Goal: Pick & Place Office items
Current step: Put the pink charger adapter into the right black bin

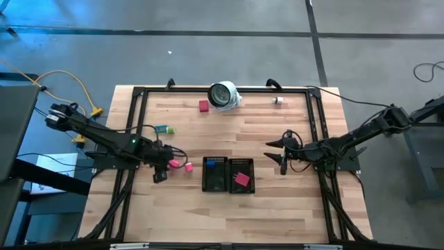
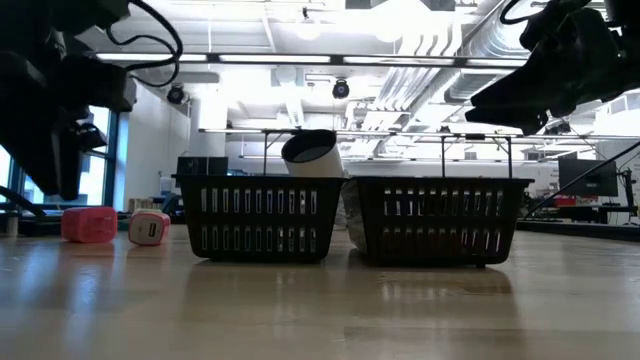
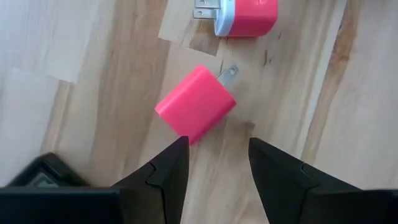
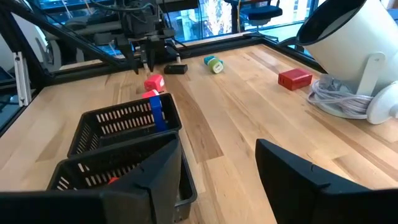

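Left wrist view puts a pink charger block (image 3: 196,103) on the table (image 3: 93,74) just ahead of the left end effector (image 3: 217,163), whose fingers stand parted and empty. A second pink piece (image 3: 245,15) beyond it is cut off by the frame edge. From above, we see blue (image 1: 214,164) and red (image 1: 241,179) pieces inside the two black trays (image 1: 228,187). Beside the trays, the right end effector (image 1: 283,157) hangs parted, holding nothing.
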Robot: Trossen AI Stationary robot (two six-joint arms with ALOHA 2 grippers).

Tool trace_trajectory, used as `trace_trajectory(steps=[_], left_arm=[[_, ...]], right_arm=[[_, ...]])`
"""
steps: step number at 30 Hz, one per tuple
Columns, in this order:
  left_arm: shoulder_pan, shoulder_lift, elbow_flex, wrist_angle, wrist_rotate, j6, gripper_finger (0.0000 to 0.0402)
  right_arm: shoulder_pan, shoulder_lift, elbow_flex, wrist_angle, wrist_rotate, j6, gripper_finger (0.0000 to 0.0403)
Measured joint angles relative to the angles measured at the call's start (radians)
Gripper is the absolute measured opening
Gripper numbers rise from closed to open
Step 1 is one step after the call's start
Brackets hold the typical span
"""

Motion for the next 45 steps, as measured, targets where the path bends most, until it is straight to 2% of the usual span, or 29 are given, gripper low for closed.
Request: trace_trajectory(steps=[8,15,26,31,37,42,45], left_arm=[[0.007,0.000,0.062,-0.033,-0.115,0.189,0.0161],[0.022,0.046,0.063,-0.029,-0.077,0.214,0.0161],[0.022,0.247,0.063,-0.011,-0.058,0.228,0.0161],[0.026,0.277,0.068,0.062,-0.069,0.291,0.0161],[0.055,0.274,0.141,0.040,-0.095,0.295,0.0161],[0.081,0.273,0.210,0.044,-0.020,0.262,0.0161],[0.096,0.273,0.232,0.048,0.040,0.164,0.0161]], right_arm=[[0.000,0.000,0.000,-0.001,0.001,0.007,0.0194],[0.000,0.000,0.000,-0.001,0.002,0.005,0.0194],[0.000,0.000,0.000,-0.010,0.001,0.006,0.0194],[0.000,0.001,0.000,-0.015,-0.002,0.008,0.0194],[0.000,0.001,0.001,-0.050,-0.003,0.062,0.0194],[0.000,0.001,0.001,-0.077,-0.010,0.106,0.0194],[0.000,0.001,0.001,-0.082,-0.034,0.108,0.0194]])
